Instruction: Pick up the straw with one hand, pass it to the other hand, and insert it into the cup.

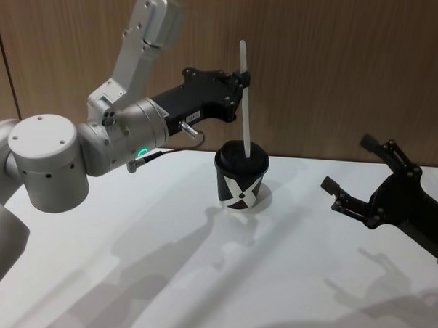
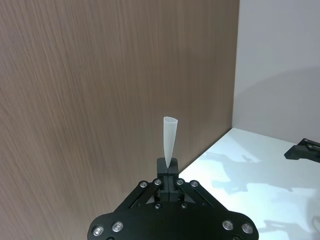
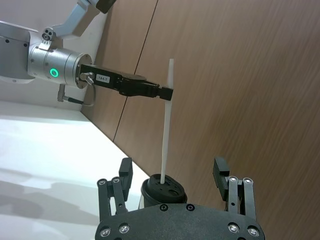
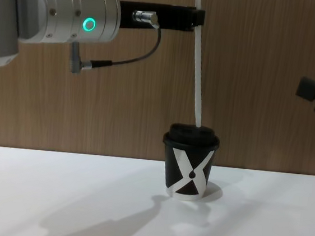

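Handover looks done to me, with insertion only starting. Over the white worktop point(image 1: 164, 263) my left claw point(image 1: 244, 79) is clamped on the straw near its top. My right claw point(image 1: 350, 164) hangs wide open and empty, off to the right. The cup point(image 1: 241, 181) stands mid-worktop, and the upright straw point(image 1: 245, 114) has its lower tip at the lid.

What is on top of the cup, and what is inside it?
A black domed lid caps the cup; the straw, held by the left hand, meets the lid. The lid hides the inside, including how deep the straw reaches.
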Available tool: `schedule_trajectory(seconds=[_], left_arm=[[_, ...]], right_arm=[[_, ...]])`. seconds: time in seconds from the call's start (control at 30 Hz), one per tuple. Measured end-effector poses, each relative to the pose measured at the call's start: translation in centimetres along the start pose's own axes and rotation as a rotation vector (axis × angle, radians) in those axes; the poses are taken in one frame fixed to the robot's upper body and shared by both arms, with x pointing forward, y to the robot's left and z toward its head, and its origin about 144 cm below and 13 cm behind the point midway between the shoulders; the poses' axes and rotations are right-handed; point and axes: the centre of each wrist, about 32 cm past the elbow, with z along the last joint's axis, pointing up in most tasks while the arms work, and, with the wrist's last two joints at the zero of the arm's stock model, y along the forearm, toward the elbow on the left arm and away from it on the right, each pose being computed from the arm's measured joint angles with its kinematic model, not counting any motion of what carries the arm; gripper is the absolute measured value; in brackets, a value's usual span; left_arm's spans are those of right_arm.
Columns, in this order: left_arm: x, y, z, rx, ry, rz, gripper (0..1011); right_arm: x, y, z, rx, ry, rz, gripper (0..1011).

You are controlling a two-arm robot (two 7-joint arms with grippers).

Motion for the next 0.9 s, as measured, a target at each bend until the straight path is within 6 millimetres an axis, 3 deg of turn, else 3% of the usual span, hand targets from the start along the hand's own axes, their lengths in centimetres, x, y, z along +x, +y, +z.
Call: schedule_trajectory(seconds=[0.9], left_arm=[[0.9, -1.7, -0.9, 0.004, 0.009, 0.006, 0]], right_arm=[[0.0, 0.0, 0.0, 0.0, 0.0, 0.0, 1001]])
